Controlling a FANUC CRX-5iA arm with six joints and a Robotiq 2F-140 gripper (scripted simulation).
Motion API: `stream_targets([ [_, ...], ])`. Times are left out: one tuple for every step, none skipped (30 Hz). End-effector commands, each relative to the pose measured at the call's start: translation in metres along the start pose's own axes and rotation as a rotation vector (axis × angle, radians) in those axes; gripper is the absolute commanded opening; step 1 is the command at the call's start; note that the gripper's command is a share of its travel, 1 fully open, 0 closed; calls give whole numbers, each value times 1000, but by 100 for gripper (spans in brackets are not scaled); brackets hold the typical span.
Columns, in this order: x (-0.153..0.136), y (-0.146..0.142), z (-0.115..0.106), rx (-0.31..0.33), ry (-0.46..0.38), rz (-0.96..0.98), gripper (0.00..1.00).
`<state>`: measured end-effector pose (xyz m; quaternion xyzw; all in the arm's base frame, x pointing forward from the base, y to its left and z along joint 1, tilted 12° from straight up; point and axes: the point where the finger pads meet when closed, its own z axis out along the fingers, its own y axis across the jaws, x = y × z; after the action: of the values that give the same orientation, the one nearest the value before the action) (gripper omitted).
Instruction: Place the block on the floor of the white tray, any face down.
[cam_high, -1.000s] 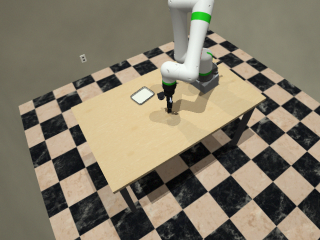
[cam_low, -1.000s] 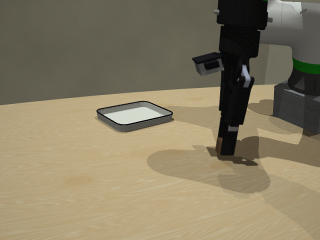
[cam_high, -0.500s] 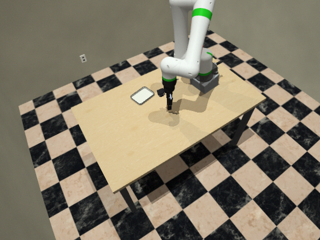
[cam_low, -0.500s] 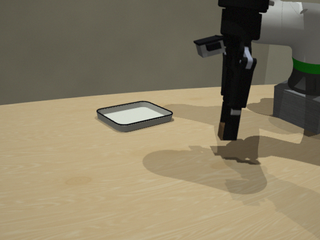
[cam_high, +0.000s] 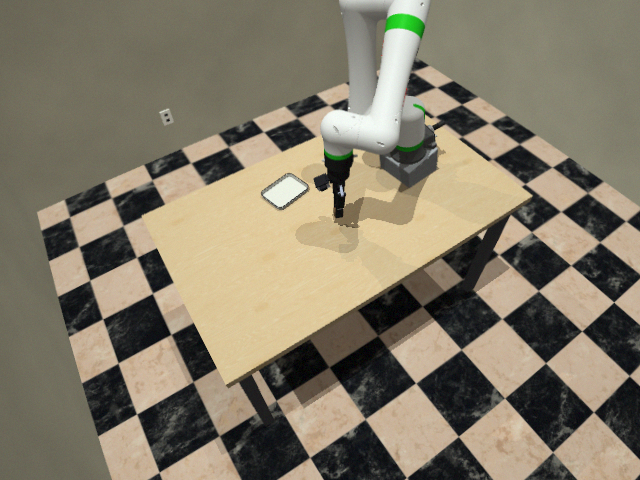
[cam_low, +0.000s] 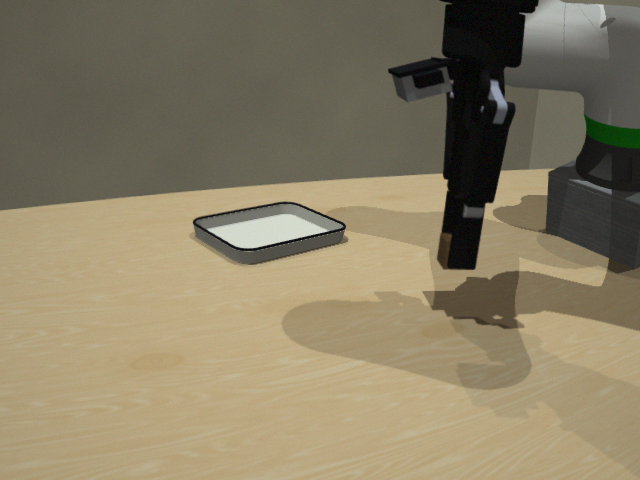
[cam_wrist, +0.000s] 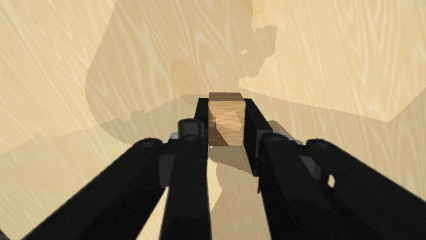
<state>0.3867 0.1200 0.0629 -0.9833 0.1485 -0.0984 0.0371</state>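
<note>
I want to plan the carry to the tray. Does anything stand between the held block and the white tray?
Nothing visible does. The gripper holds the wooden block lifted off the table, and the stretch of tabletop over to the white tray shows only shadow. The tray's floor holds nothing.

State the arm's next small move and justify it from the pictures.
Probably carry sideways toward the shallow white tray: the black end effector grips the small wooden block clear of the pale wooden table, and the tray sits apart, with nothing in it.
</note>
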Motion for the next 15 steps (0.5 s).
stream_targets([
  [0, 0, -1, 1, 1, 0, 10],
  [0, 0, -1, 1, 1, 0, 10],
  [0, 0, -1, 1, 1, 0, 10],
  [0, 0, -1, 1, 1, 0, 10],
  [0, 0, -1, 1, 1, 0, 10],
  [0, 0, -1, 1, 1, 0, 10],
  [0, 0, -1, 1, 1, 0, 10],
  [0, 0, -1, 1, 1, 0, 10],
  [0, 0, -1, 1, 1, 0, 10],
  [0, 0, -1, 1, 1, 0, 10],
  [0, 0, -1, 1, 1, 0, 10],
  [1, 0, -1, 1, 1, 0, 10],
  [2, 1, 0, 1, 1, 0, 10],
  [4, 4, 0, 1, 1, 0, 10],
  [9, 9, 0, 1, 1, 0, 10],
])
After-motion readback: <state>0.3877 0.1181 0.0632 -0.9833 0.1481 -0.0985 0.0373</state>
